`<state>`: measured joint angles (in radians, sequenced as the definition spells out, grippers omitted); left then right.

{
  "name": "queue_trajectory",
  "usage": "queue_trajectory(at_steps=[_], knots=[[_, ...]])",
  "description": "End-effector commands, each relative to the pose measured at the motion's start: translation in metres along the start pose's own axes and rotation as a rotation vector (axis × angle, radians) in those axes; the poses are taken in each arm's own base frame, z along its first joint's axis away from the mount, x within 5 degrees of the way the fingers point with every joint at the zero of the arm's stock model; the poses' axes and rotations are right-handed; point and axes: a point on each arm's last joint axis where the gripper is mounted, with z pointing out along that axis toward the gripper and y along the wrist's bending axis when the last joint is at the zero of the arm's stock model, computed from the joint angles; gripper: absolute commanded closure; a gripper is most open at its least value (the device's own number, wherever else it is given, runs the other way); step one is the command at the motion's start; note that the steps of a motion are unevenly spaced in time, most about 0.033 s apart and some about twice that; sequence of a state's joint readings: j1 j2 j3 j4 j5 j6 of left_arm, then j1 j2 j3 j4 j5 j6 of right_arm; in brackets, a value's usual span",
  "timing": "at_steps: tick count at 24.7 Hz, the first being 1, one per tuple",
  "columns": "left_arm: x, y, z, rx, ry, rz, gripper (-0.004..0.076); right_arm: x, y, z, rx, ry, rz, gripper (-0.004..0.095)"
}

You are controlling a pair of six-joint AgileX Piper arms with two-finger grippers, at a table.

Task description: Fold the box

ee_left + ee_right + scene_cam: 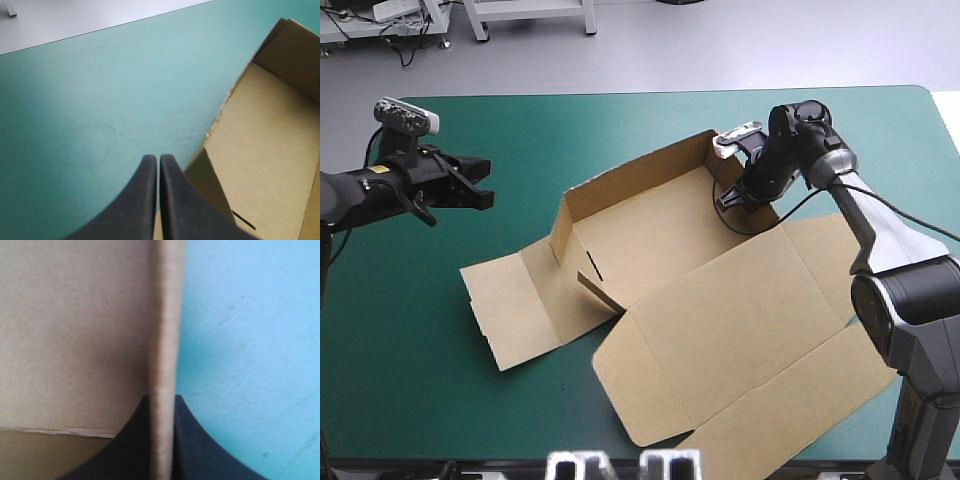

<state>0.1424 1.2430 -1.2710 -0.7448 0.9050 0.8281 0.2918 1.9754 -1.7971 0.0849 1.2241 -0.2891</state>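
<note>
Item one, your right jaws: all but closed on the box [700, 270], one black finger [195, 440] on each face of an upright board edge [162, 340], with brown panel to one side and teal-green cover to the other. The pinch sits at the tray's right end wall [768, 215], seemingly to hold that wall standing while the rest is shaped. Item two, your left jaws: closed to a point on nothing, fingers [150, 200] touching, raised over bare worktop [520, 130] well left of the box and aimed toward its left end. By my reading they are parked clear so that the loose left flaps are free for your next move. Item three, the box itself: centre of the worktop, far wall [640, 170] and right end wall raised, floor open, a small tab [598, 285] lifted at the front-left corner, the left flap [520, 300] flat on the cover, and the large lid panel [740, 330] flat toward the near edge. Status, as judged: a part-formed tray, with front wall and left tucks not yet done. Letting go on the right risks that wall dropping.
</note>
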Motion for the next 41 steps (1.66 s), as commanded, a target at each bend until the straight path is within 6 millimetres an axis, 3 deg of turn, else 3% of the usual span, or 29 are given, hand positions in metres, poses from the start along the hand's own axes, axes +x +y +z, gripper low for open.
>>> queue_trajectory(at_steps=[1,6,10,14,22,25,26,30,33,36,38,41], knots=[[-0.014,-0.004,-0.013,-0.018,-0.104,-0.071,0.0717,-0.003,-0.004,-0.061,0.041,-0.144,0.031,0.0926],[-0.015,-0.001,-0.013,-0.053,-0.106,-0.080,0.0717,0.012,-0.018,-0.106,-0.023,-0.277,0.117,0.0927],[-0.014,0.012,-0.014,-0.188,-0.111,-0.144,0.0717,0.029,-0.025,-0.148,-0.101,-0.413,0.136,0.0927],[-0.014,0.027,-0.017,-0.287,-0.149,-0.199,0.0717,0.046,-0.032,-0.178,-0.069,-0.488,0.146,0.0927],[-0.001,0.073,-0.024,-0.365,-0.178,-0.368,0.0717,0.063,-0.044,-0.199,-0.019,-0.536,0.172,0.0927],[0.007,0.083,-0.017,-0.321,-0.140,-0.399,0.0717,0.063,-0.044,-0.199,-0.026,-0.540,0.164,0.0927],[0.011,0.084,-0.006,-0.234,-0.110,-0.393,0.0717,0.062,-0.042,-0.200,-0.048,-0.553,0.152,0.0927],[0.007,0.075,0.025,0.202,-0.190,-0.436,0.0717,0.060,-0.039,-0.201,-0.083,-0.571,0.149,0.0927],[0.010,0.069,0.041,0.417,-0.197,-0.433,0.0717,0.059,-0.036,-0.202,-0.113,-0.588,0.148,0.0927],[0.008,0.041,0.063,0.578,-0.151,-0.338,0.0668,0.058,-0.034,-0.203,-0.134,-0.600,0.140,0.0925],[0.003,0.018,0.073,0.653,-0.148,-0.271,0.0569,0.058,-0.034,-0.203,-0.131,-0.600,0.130,0.0925],[-0.007,-0.013,0.080,0.757,-0.161,-0.253,0.0324,0.055,-0.037,-0.197,-0.134,-0.583,0.152,0.0925]])
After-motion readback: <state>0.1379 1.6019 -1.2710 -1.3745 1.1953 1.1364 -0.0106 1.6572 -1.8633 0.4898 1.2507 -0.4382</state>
